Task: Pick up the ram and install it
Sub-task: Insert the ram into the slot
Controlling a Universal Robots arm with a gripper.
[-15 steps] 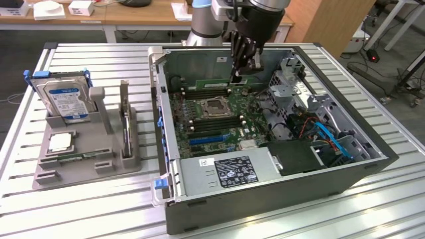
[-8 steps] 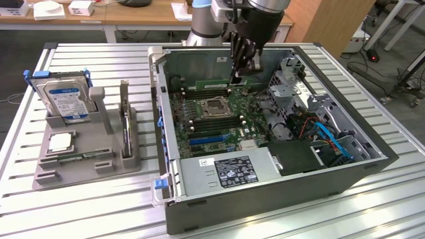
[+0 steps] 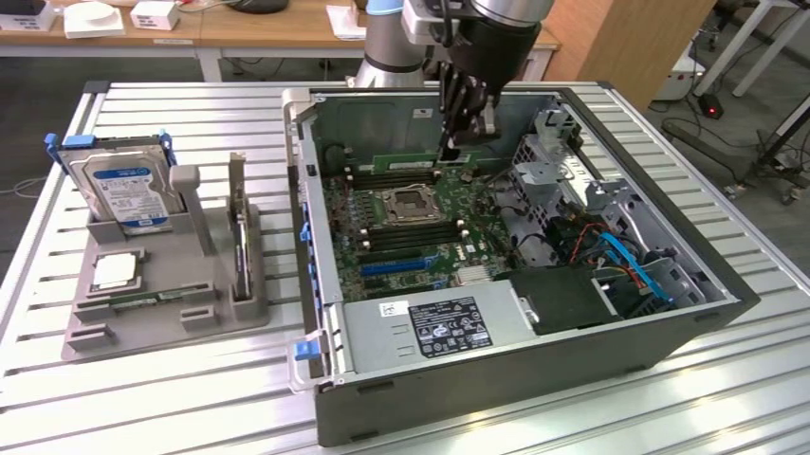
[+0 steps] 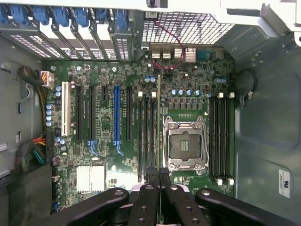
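Half the job, by the look of it, is standing done: the ram [image 3: 398,162] is sitting up in the gripper [image 3: 450,152] and not in the grey holder [image 3: 165,318] on the exterior view's left. The gripper is reaching down into the open computer case [image 3: 418,417], its fingers pinching narrowly on the stick's upper edge.

From the wrist view the ram [image 4: 159,122] is showing edge-on as a thin line running out from between the fingertips of the gripper [image 4: 159,174]. It is lying along the same direction as the memory slots [image 4: 146,136], at the side of that bank nearest the processor socket [image 4: 184,143]. In the exterior view the green board is hanging lengthwise just above the memory slots [image 3: 393,177], on the far side of the processor socket [image 3: 412,201].

I am judging the pick-up finished and the installing only under way. Whether the lower edge is touching a slot or hovering just over it, I cannot tell from where I am standing, and nothing is showing the stick seated.

Back on the tabletop [image 3: 152,398], the holder is carrying a hard drive [image 3: 123,190] and a second stick [image 3: 238,223] standing upright on its edge.
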